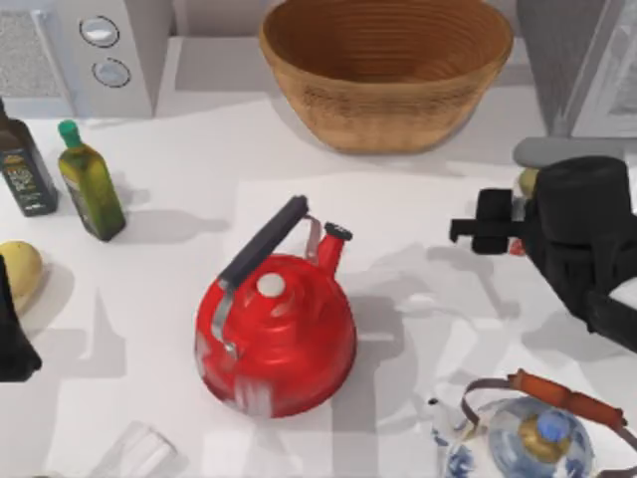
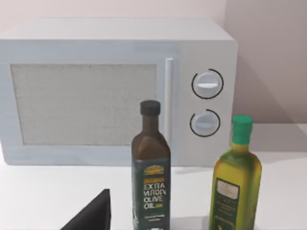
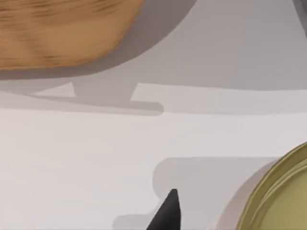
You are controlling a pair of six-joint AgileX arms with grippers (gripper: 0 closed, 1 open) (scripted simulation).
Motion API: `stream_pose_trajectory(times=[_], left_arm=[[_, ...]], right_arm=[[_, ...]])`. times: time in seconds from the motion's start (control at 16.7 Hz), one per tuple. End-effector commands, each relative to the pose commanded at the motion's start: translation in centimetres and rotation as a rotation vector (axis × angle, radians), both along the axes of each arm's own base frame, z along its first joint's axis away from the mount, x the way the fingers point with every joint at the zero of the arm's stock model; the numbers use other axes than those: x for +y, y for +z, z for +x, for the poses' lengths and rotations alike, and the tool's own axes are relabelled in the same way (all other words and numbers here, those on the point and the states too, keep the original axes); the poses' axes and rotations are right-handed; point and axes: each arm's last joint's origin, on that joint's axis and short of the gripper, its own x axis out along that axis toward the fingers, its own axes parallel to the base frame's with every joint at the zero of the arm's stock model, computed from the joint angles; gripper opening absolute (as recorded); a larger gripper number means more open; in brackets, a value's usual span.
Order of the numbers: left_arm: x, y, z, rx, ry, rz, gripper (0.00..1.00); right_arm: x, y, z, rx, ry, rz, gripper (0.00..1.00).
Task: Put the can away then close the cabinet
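The can (image 1: 526, 181) stands at the table's right side, mostly hidden under my right arm. A sliver of its pale-gold top and a bit of red-marked label show in the top view. Its flat gold top (image 3: 283, 196) shows close up in the right wrist view. My right gripper (image 1: 503, 224) hangs directly over the can. The cabinet (image 1: 607, 80) is at the back right corner, with a grey bar (image 1: 567, 151) just in front of it. My left gripper (image 1: 12, 339) is parked at the table's left edge.
A red kettle (image 1: 277, 339) sits mid-table. A wicker basket (image 1: 386, 70) stands at the back, and a microwave (image 1: 100, 50) at back left. A dark oil bottle (image 1: 25, 164) and a green-capped one (image 1: 92, 184) stand on the left. A blue-white teapot (image 1: 537, 438) is front right.
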Motion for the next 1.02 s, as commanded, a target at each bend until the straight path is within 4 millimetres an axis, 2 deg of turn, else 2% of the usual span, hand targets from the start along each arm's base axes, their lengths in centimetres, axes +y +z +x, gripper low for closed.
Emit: stream_pose_trajectory(times=[0.24, 0.48, 0.6, 0.9, 1.02], left_arm=[[0.0, 0.0, 0.0, 0.000, 0.000, 0.000, 1.00], [0.0, 0.0, 0.0, 0.000, 0.000, 0.000, 1.00], [0.0, 0.0, 0.0, 0.000, 0.000, 0.000, 1.00], [0.0, 0.0, 0.0, 0.000, 0.000, 0.000, 1.00], [0.0, 0.0, 0.0, 0.000, 0.000, 0.000, 1.00]], right_arm=[[-0.2, 5.0, -0.4, 0.031, 0.007, 0.001, 0.00], [-0.5, 9.6, -1.7, -0.019, 0.007, -0.053, 0.00], [-0.7, 10.4, -1.9, -0.034, -0.004, -0.064, 0.00], [-0.7, 10.2, -1.8, -0.030, -0.007, -0.063, 0.00], [-1.5, 10.3, -2.2, -0.032, -0.019, -0.066, 0.00]])
